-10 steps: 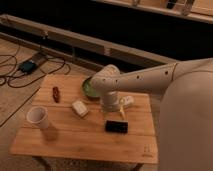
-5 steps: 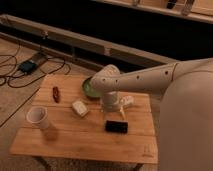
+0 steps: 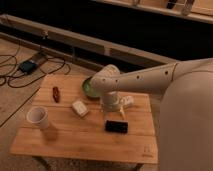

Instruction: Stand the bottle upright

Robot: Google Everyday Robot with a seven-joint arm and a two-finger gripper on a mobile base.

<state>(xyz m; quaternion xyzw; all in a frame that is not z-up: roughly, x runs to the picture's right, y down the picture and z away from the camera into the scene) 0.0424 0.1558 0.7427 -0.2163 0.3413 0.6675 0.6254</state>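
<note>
The bottle [image 3: 127, 101], small and whitish, rests on the wooden table [image 3: 75, 140] right of centre, and whether it lies or stands cannot be made out. My gripper [image 3: 113, 105] is raised above the table surface right beside it, on its left, at the end of the white arm [image 3: 145, 80] reaching in from the right. Whether the gripper touches the bottle is unclear.
A green bowl [image 3: 89, 88] sits behind the gripper, partly hidden by the arm. A cream block [image 3: 79, 108] lies left of the gripper and a flat black object [image 3: 116, 127] just in front. A white paper cup [image 3: 37, 116] and a reddish-brown item [image 3: 56, 94] stand at the left.
</note>
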